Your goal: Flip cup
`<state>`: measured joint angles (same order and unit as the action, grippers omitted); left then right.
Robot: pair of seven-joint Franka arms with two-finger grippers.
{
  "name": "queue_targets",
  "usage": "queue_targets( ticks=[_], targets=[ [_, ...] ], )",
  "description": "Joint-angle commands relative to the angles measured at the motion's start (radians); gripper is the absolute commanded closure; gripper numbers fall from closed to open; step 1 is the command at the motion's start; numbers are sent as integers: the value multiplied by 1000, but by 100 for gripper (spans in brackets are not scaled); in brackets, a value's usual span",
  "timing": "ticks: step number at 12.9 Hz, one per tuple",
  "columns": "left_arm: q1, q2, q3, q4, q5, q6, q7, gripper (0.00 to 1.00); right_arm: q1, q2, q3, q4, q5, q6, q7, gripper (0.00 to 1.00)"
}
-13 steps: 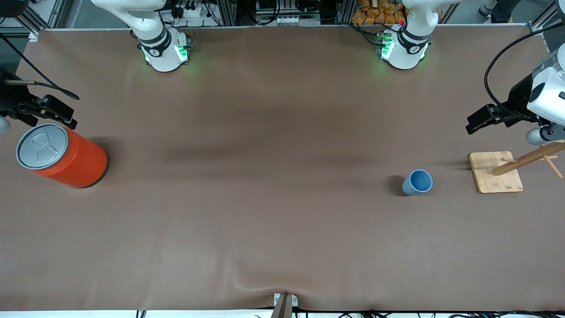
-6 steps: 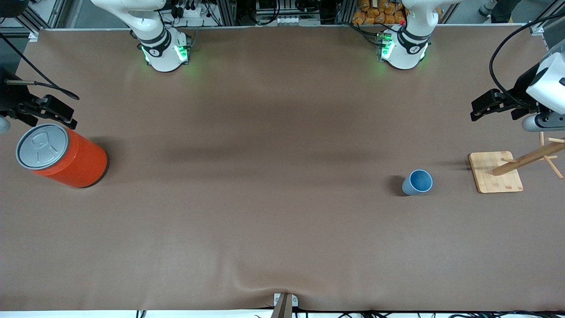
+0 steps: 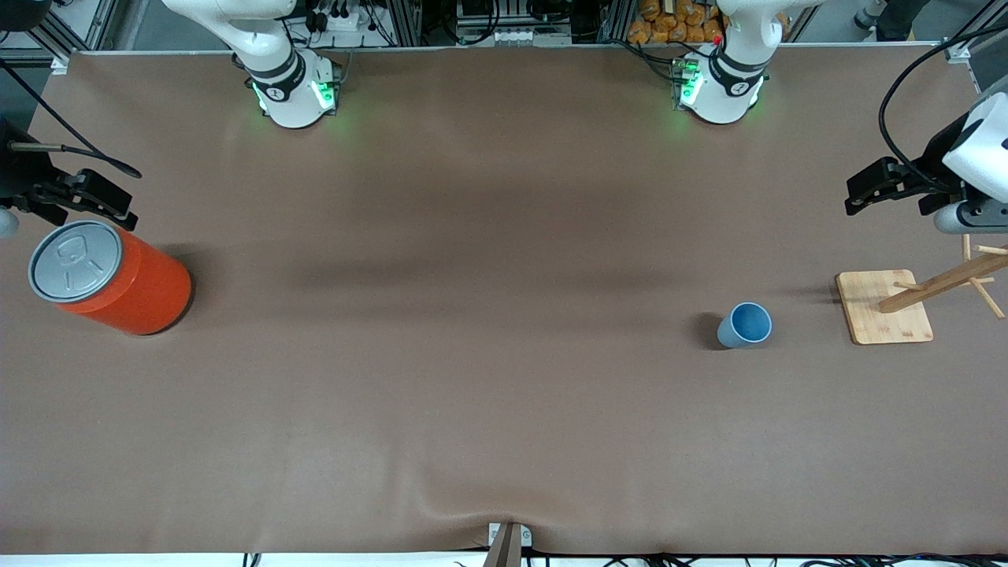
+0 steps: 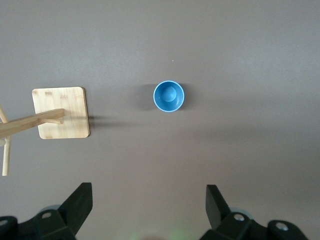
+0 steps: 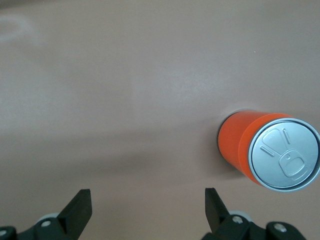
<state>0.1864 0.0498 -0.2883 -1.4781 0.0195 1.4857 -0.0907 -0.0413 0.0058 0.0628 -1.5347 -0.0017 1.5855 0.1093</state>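
The small light-blue cup (image 3: pixel 744 324) stands upright, mouth up, on the brown table toward the left arm's end; it also shows in the left wrist view (image 4: pixel 169 96). My left gripper (image 4: pixel 148 200) is open and empty, high in the air. In the front view the left gripper (image 3: pixel 874 187) hangs over the table edge at the left arm's end, apart from the cup. My right gripper (image 5: pixel 147 197) is open and empty. In the front view the right gripper (image 3: pixel 87 201) waits over the right arm's end, beside the orange can.
A large orange can (image 3: pixel 110 277) with a grey pull-tab lid stands at the right arm's end, also in the right wrist view (image 5: pixel 270 152). A wooden peg stand on a square base (image 3: pixel 883 307) stands beside the cup, also in the left wrist view (image 4: pixel 60 112).
My left gripper has moved from above the wooden stand toward the robots' bases. The cup, the can and the right gripper have not moved.
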Motion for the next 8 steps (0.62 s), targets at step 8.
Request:
queue_targets(
  ticks=[8],
  targets=[
    [8,-7,6,32,27,-16,9,0,-22,10,14,25,3,-16,-13,0]
  ],
)
